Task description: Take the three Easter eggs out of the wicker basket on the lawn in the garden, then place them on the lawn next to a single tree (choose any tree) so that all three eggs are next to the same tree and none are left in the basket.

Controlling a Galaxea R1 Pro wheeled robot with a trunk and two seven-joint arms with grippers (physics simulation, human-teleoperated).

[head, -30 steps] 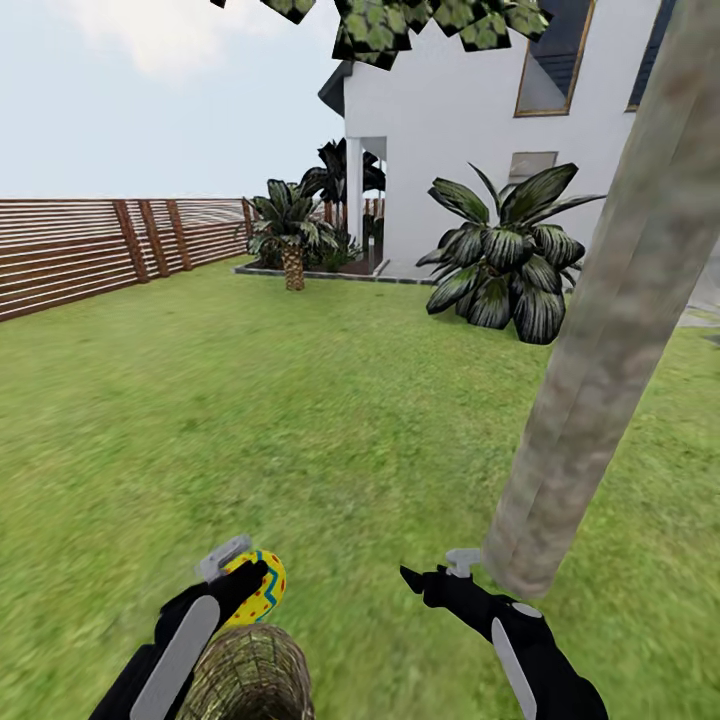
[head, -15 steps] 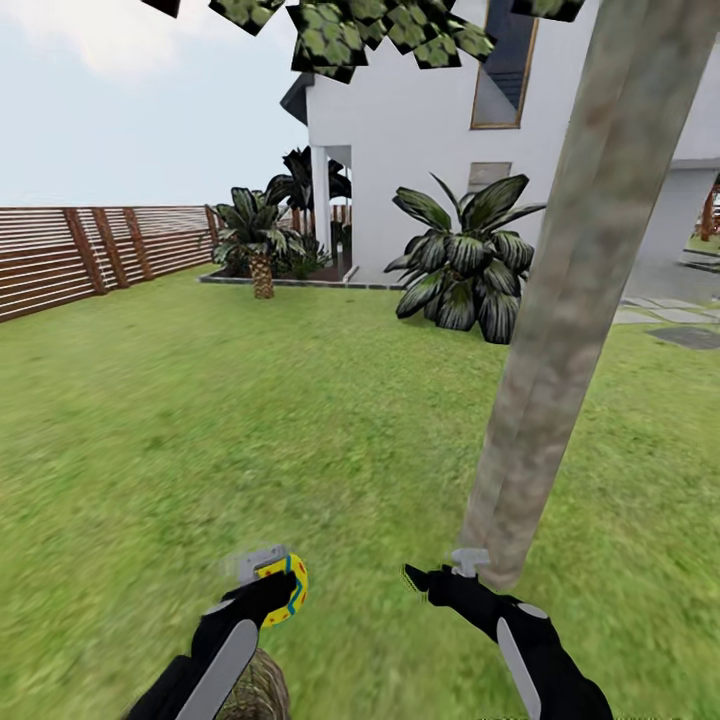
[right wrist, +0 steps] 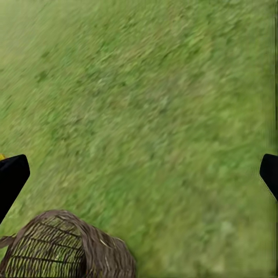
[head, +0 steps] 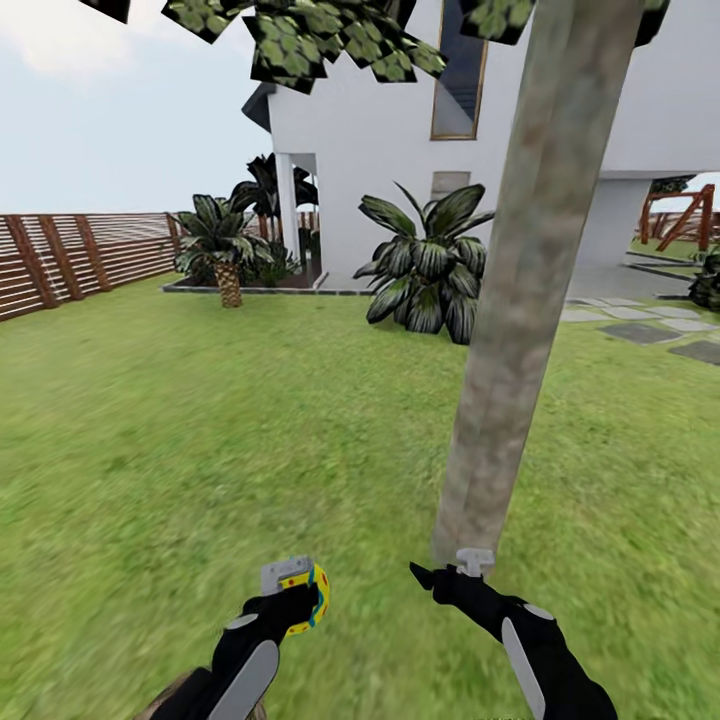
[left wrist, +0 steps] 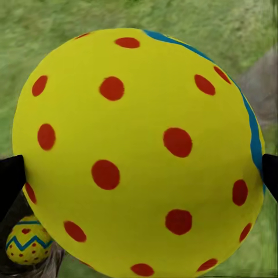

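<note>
My left gripper (head: 297, 600) is shut on a yellow Easter egg (head: 310, 598) with red dots and a blue band, held low over the lawn (head: 200, 450). The left wrist view has that egg (left wrist: 139, 150) close up between the black fingertips (left wrist: 8, 179), and a second Easter egg (left wrist: 26, 246) beyond it down in the wicker basket. The basket (right wrist: 58, 249) stands on the grass; its rim (head: 165, 705) peeks out under my left arm. My right gripper (head: 440, 578) hangs open and empty just in front of the foot of the tree trunk (head: 510, 330).
A white house (head: 380, 130) stands behind, with a broad-leaved dark plant (head: 425, 270) and a small palm (head: 225, 250) before it. A wooden slat fence (head: 70, 255) runs at the left. Grey stepping stones (head: 640, 325) lie at the right.
The view has swung right, so trunk, house and fence sit further left. The basket has slid almost out at the bottom. The held egg is now further from the basket, nearer the trunk.
</note>
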